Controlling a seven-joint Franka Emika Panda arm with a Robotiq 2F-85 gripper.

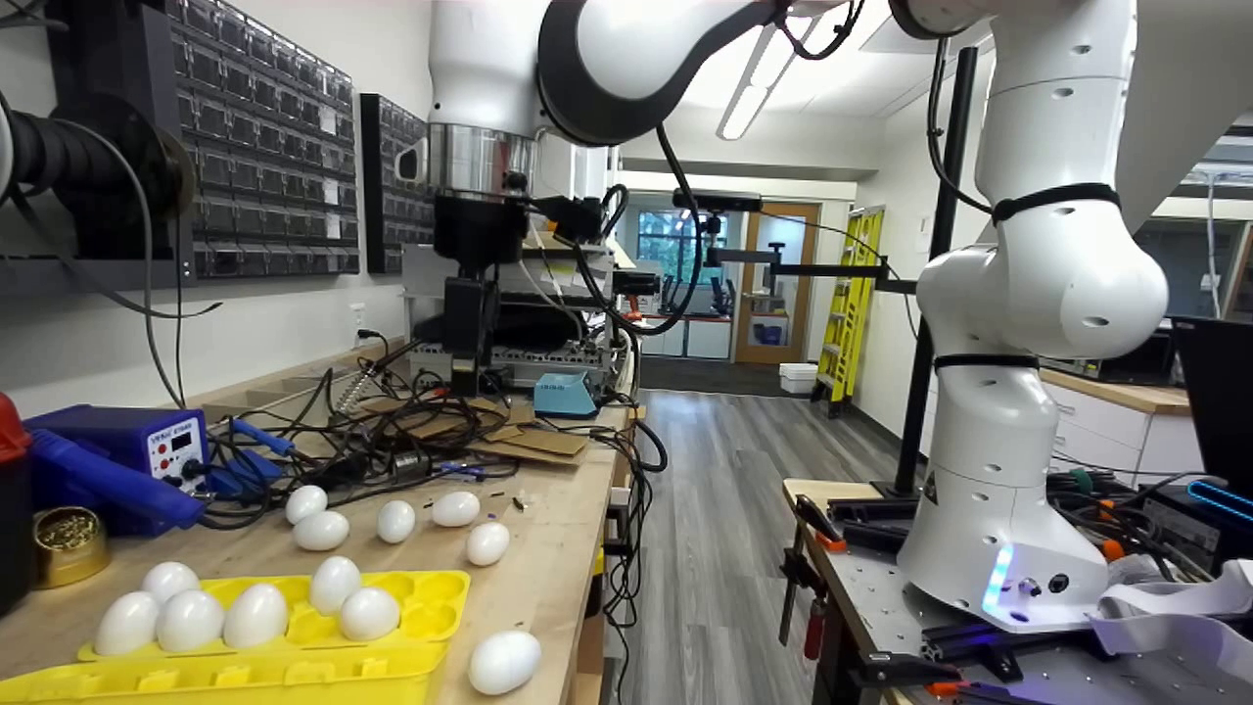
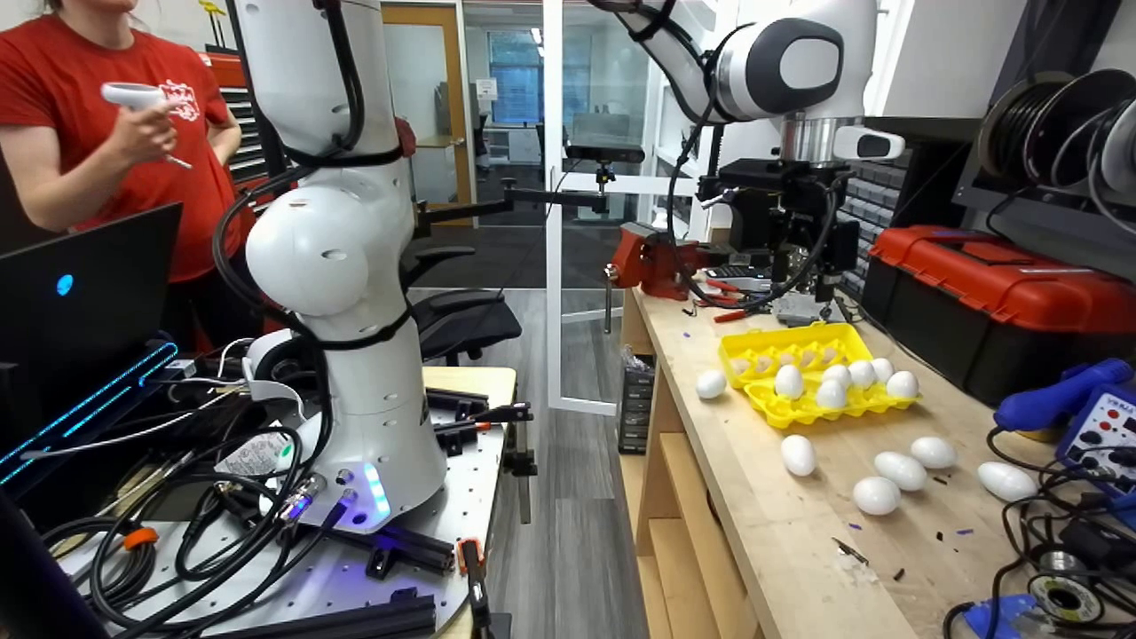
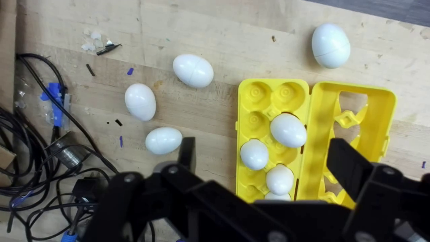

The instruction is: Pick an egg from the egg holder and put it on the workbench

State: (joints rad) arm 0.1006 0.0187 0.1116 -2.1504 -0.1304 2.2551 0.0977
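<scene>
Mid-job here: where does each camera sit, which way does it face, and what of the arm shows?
Wrist view: sits by the pincer, faces down at the egg tray and loose eggs; pincer fingers show, wide apart.
Exterior view: sits near the egg tray, faces along the workbench toward a yellow ladder; arm and pincer show.
Exterior view: sits by a laptop, faces back along the workbench toward a red vise; arm, pincer and a person show.
Both exterior views share arm, egg tray and loose eggs, from roughly opposite directions.

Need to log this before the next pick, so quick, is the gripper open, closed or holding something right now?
Gripper: open, jaws wide apart, holding nothing.
</scene>
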